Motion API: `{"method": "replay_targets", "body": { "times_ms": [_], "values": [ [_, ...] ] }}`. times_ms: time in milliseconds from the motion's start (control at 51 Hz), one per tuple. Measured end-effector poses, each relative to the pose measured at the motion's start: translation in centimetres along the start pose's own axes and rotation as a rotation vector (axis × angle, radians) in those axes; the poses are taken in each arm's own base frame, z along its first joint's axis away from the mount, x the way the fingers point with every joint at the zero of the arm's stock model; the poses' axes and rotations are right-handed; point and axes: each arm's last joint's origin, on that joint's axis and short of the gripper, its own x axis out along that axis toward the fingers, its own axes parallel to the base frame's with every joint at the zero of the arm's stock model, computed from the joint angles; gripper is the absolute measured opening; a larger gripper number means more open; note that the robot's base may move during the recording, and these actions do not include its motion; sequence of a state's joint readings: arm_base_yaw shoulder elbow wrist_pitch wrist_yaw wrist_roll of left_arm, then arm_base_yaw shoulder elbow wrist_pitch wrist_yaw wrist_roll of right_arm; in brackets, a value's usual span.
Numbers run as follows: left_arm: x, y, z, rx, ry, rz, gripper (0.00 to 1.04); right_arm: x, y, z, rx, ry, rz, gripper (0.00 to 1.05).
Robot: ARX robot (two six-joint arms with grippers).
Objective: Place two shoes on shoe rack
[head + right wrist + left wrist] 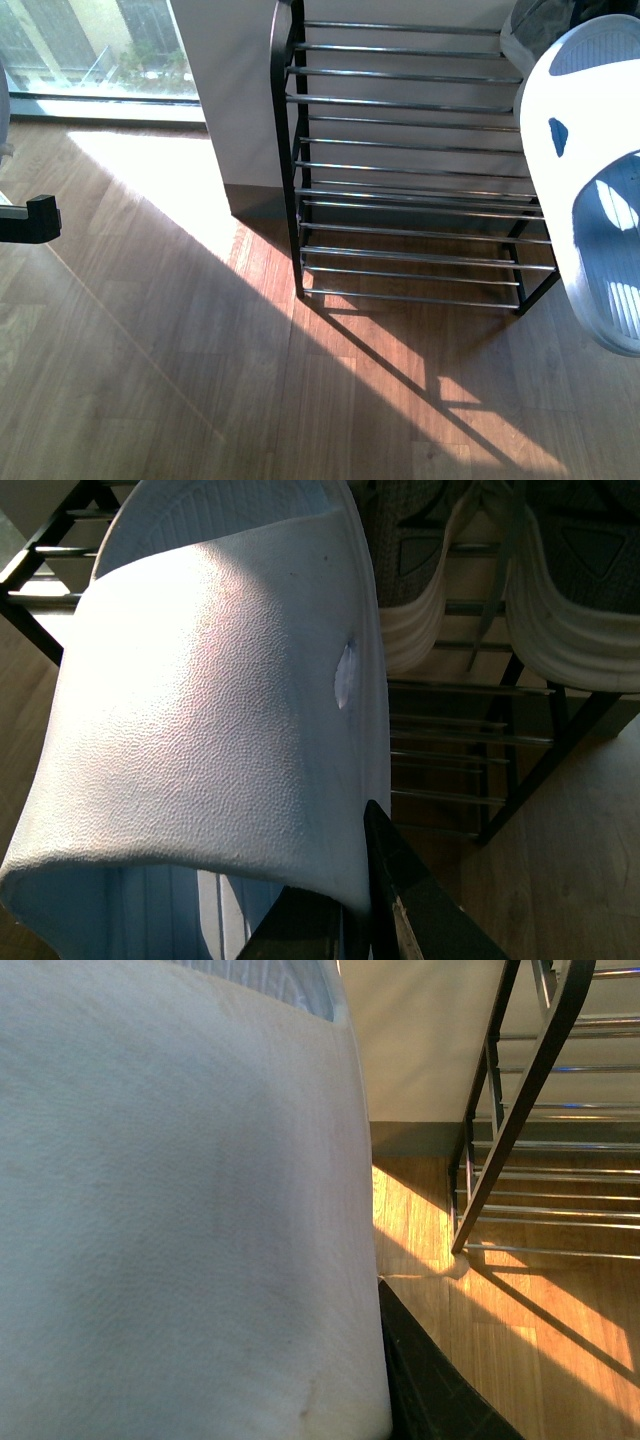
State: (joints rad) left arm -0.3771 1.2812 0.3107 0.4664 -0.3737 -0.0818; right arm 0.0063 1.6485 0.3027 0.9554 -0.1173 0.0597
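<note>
Matte black, angular jaws on the right gripper (375, 900), edges pale.

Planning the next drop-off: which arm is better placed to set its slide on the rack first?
Right, probably. Its slide hangs directly beside the shoe rack, near the upper rods. The left gripper sits far off over the floor.

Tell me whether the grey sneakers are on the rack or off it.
On it. In the right wrist view both grey sneakers sit side by side on the shoe rack's silver rods, white soles toward the camera, beyond the pale blue slide.
</note>
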Motion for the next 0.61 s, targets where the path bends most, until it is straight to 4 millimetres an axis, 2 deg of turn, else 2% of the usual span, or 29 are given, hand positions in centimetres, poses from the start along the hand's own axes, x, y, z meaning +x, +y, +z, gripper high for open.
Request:
{"method": "replay_targets", "body": {
  "times_ms": [157, 216, 255, 314, 490, 608],
  "values": [
    [0.0, 0.0, 0.0, 0.0, 0.0, 0.0, 0.02, 0.0, 0.0, 0.0, 0.0, 0.0, 0.0, 0.02],
    [0.0, 0.0, 0.0, 0.0, -0.001, 0.001, 0.02, 0.1, 0.2, 0.1, -0.011, -0.068, 0.08, 0.02],
    [0.0, 0.0, 0.0, 0.0, -0.001, 0.001, 0.02, 0.4, 0.5, 0.6, -0.031, -0.166, 0.149, 0.02],
    [0.0, 0.0, 0.0, 0.0, -0.001, -0.001, 0.02, 1.1, 1.3, 1.4, -0.032, -0.208, 0.187, 0.02],
    [0.0, 0.0, 0.0, 0.0, 0.0, 0.0, 0.02, 4.9, 5.0, 4.7, 0.005, -0.157, 0.235, 0.02],
    [0.0, 0.0, 0.0, 0.0, 0.0, 0.0, 0.02, 9.3, 7.9, 5.8, 0.022, -0.086, 0.225, 0.02]
  ]
}}
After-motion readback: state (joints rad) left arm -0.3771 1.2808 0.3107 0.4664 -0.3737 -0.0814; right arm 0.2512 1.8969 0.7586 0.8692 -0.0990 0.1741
